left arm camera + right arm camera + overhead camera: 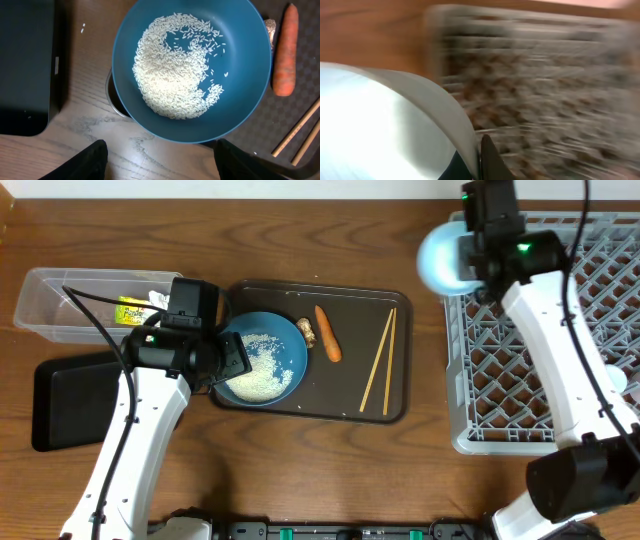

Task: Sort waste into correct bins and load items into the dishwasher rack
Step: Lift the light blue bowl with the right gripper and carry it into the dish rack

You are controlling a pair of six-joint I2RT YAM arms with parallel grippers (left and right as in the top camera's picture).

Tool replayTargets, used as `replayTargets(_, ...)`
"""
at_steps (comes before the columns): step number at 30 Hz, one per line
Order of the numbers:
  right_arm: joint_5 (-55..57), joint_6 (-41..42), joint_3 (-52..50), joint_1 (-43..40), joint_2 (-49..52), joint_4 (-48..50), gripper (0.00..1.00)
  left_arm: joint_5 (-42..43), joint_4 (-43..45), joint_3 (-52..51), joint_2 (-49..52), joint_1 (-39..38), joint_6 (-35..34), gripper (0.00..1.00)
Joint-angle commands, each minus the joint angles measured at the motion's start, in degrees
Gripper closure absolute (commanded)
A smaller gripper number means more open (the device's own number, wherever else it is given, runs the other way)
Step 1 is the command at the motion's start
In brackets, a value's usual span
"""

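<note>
The wooden worktop (300,480) carries a brown tray (355,380) in the middle and a grey rack (480,380) on my right. My left arm reaches forward over the tray's left end, its gripper (160,150) spread apart well above the left rim of the dark blue bowl (240,50) of rice (170,80). My right arm stretches to the rack's far left corner, its gripper (478,255) clamped on the light blue bowl (440,260) over the rack's edge. That wrist view is blurred.
</note>
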Motion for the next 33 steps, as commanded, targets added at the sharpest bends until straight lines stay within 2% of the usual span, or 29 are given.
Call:
replayTargets(1,24.48,0.50,0.13,-4.11,-0.44,-0.72,0.99,-0.68,-0.15,0.52,-0.26,0.24,0.76,0.31)
replayTargets(3,31.95,5.81,0.11,-6.75,-0.22,-2.21,0.99,-0.68,-0.13,0.52,-0.26,0.24,0.76,0.31)
replayTargets(6,37.00,12.70,0.11,-10.73,-0.22,-4.13,0.99,-0.68,-0.15,0.52,-0.26,0.24,0.76,0.31)
replayTargets(9,37.83,15.19,0.11,-14.34,-0.22,-3.93,0.99,-0.68,-0.15,0.52,-0.26,0.24,0.76,0.31)
replayTargets(15,37.86,14.99,0.07,-20.68,0.07,-0.31,0.99,-0.66,-0.15,0.52,-0.26,0.24,0.76,0.31)
replayTargets(27,39.06,0.26,0.07,-29.40,10.38,16.55,0.99,-0.66,-0.13,0.52,-0.26,0.24,0.72,0.31)
replayTargets(33,42.53,-14.84,0.07,-30.25,17.84,31.63,0.99,-0.63,-0.13,0.52,-0.26,0.24,0.48,0.31)
